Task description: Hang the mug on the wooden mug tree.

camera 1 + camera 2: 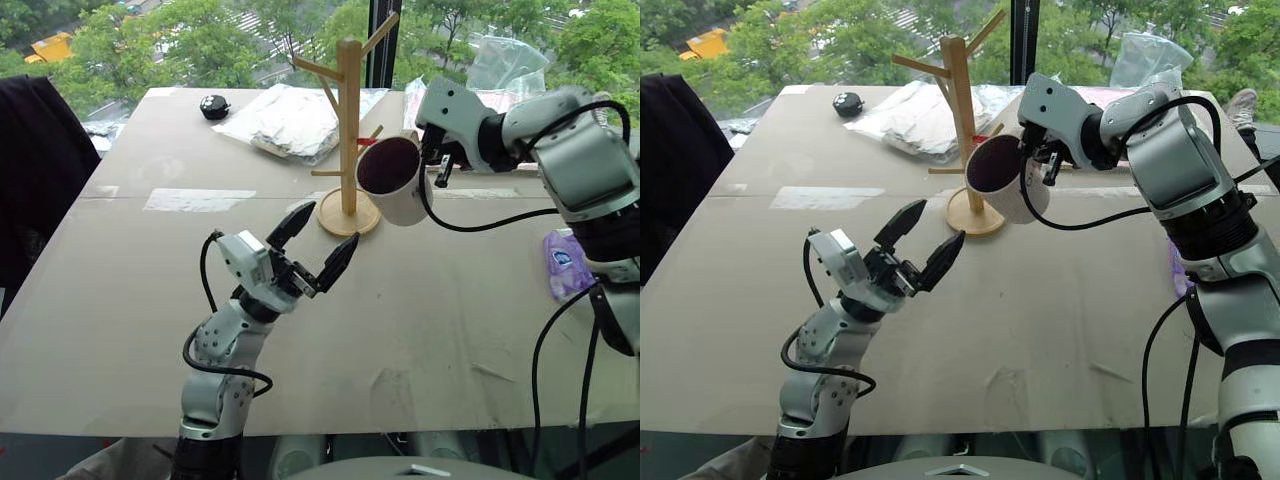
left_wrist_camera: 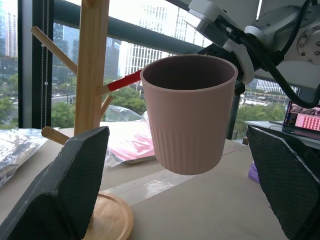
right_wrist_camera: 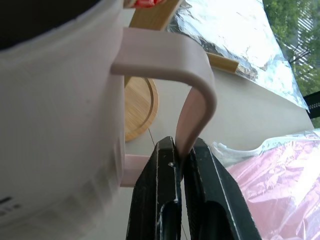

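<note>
Table (image 1: 150, 300), mug (image 1: 392, 180) — handle pinched, right gripper (image 3: 182, 160); lettering cropped

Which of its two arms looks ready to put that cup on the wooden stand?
Right. Its right gripper is shut on the mug by the handle, lifted beside the wooden mug tree. The left gripper is open, empty and lower.

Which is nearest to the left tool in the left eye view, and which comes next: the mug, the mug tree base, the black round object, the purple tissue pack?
1. The mug tree base, just beyond the left tool.
2. The mug, in the air to its right, held by the right tool.
3. The black round object, at the far edge.
4. The purple tissue pack, far right.
</note>
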